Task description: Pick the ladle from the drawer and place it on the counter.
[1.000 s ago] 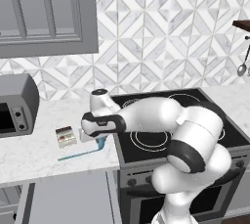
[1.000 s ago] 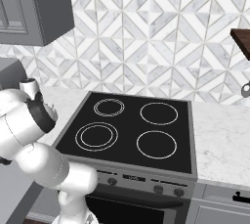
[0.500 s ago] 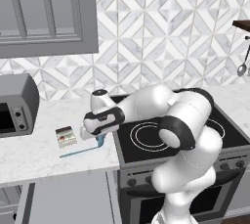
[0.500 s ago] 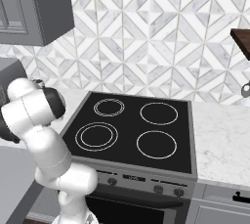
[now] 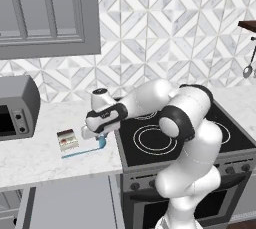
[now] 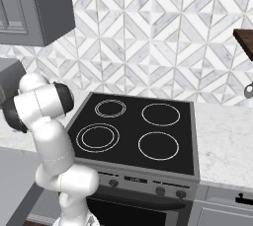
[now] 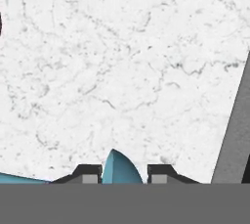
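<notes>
The ladle (image 5: 82, 149) lies flat on the counter (image 5: 35, 155) with its bowl between the end effector (image 7: 124, 178) fingers, apparently released; it looks light, stiff and slippery, best gripped mid-handle.

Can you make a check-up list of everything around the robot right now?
Surface: white marble counter, ending at the black cooktop.
Job's things: ladle lies on the counter, bowl end under the hand, handle pointing toward the toaster oven; its teal bowl sits between the fingers. The open drawer is below the counter edge.
Clutter: small box-like item beside the ladle handle; toaster oven at the far left.
Grippers: gripper low over the counter, fingers on either side of the ladle bowl; contact cannot be told.
Cables: nothing seen.
Surroundings: patterned tile wall, grey upper cabinet, hanging spoon.
</notes>
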